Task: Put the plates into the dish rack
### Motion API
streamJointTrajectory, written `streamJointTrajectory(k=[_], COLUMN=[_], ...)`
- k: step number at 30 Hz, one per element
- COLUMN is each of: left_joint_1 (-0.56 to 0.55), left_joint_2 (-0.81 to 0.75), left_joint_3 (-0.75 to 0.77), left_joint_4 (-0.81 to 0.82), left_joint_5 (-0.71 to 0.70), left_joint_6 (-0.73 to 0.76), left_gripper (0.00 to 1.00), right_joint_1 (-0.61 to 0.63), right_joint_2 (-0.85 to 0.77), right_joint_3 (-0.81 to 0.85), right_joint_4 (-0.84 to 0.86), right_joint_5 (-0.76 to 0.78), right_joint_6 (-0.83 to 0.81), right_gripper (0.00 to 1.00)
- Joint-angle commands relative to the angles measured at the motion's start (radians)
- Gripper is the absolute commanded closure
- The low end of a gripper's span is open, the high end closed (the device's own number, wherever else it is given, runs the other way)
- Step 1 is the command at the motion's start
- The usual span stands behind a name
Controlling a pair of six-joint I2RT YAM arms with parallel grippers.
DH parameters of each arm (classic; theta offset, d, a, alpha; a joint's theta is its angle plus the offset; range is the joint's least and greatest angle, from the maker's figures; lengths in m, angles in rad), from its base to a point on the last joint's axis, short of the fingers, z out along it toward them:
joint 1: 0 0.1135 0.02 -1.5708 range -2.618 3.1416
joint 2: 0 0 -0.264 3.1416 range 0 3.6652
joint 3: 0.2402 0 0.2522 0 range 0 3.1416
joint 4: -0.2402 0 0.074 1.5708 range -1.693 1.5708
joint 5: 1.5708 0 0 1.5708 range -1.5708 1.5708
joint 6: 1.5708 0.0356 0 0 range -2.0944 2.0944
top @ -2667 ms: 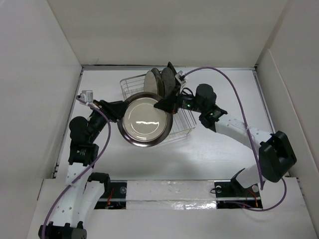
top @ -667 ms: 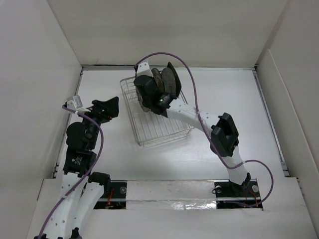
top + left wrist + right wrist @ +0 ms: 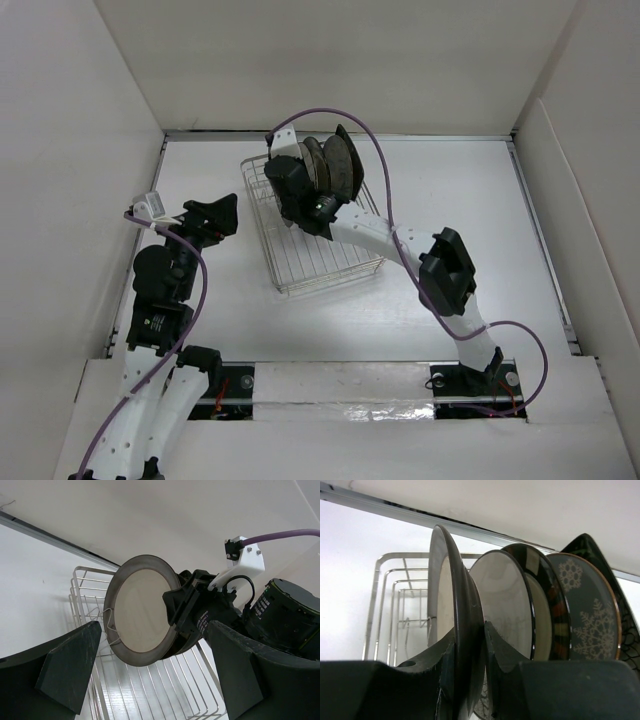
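From my station this reads as a robotics lab cell: a white bench (image 3: 460, 200) boxed by plain white panels (image 3: 340, 60) on three edges, arm bases (image 3: 470, 380) bolted along its near edge.

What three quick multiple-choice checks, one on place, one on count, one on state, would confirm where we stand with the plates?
1. Where is the plate held by the right gripper?
A flat on the table; B upright in the dish rack; C above the left arm.
2. How many plates show in the right wrist view?
A three; B seven; C five.
3. The left gripper is:
A open and empty; B shut on a plate; C shut on a wire.
Answers: B, it stands on edge inside the rack; C, five rims stand side by side; A, its fingers are spread with nothing between them.
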Motion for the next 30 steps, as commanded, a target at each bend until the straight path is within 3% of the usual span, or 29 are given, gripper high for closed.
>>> streamJointTrajectory(k=[1, 10, 14, 19, 25, 29, 30], left_joint_1=[-0.004, -0.004, -0.004, -0.004, -0.004, -0.004, -0.004], left_joint_2=[-0.010, 0.003, -0.004, -0.005, -0.003, 0.009, 0.010], left_joint_3=[0.018, 0.017, 0.020, 0.015, 0.020, 0.024, 0.021], left_joint_4=[0.041, 0.030, 0.032, 0.039, 0.033, 0.024, 0.026], left_joint_5=[-0.008, -0.010, -0.010, -0.002, -0.011, -0.033, -0.027], left_joint_6=[0.007, 0.007, 0.006, 0.006, 0.007, 0.018, 0.016], left_gripper=[0.14, 0.14, 0.13, 0.14, 0.13, 0.13, 0.13], right_joint_1=[0.019, 0.017, 0.008, 0.008, -0.001, -0.001, -0.001], right_joint_2=[-0.006, 0.023, 0.020, -0.012, -0.128, -0.280, -0.341], right_joint_3=[0.010, 0.073, 0.062, 0.016, -0.066, -0.213, -0.278], right_joint_4=[0.040, -0.043, -0.062, -0.031, 0.056, 0.193, 0.211], right_joint_5=[-0.060, -0.109, -0.163, -0.160, -0.177, -0.231, -0.228], right_joint_6=[0.071, 0.152, 0.223, 0.246, 0.228, 0.220, 0.214], right_gripper=[0.72, 0.68, 0.57, 0.54, 0.31, 0.03, 0.00])
